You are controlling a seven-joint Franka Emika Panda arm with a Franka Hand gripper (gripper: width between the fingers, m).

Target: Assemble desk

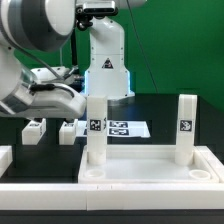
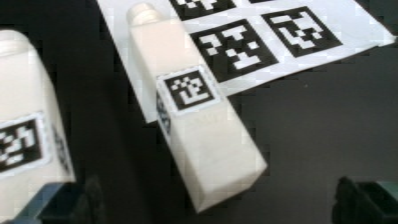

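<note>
- I'm seeing the gripper (image 2: 210, 205) jaws standing wide, holding nothing, hovering over a loose leg (image 2: 196, 120).
- Two upright legs (image 1: 96, 130) sitting in tabletop (image 1: 140, 168), six o'clock, exterior view.

Panda arm (image 1: 35, 45) is rising from its white base (image 1: 105, 62) at the rear and is bending over toward the exterior view's left, its bulky grey and white links crowding that upper corner. The wrist (image 1: 45, 95) is hanging low and tilted about halfway between down and level. The gripper (image 2: 210, 205) is holding its jaws spread wide apart, with its two dark fingertips (image 2: 43, 204) showing only at opposite sides of the wrist view.
</note>
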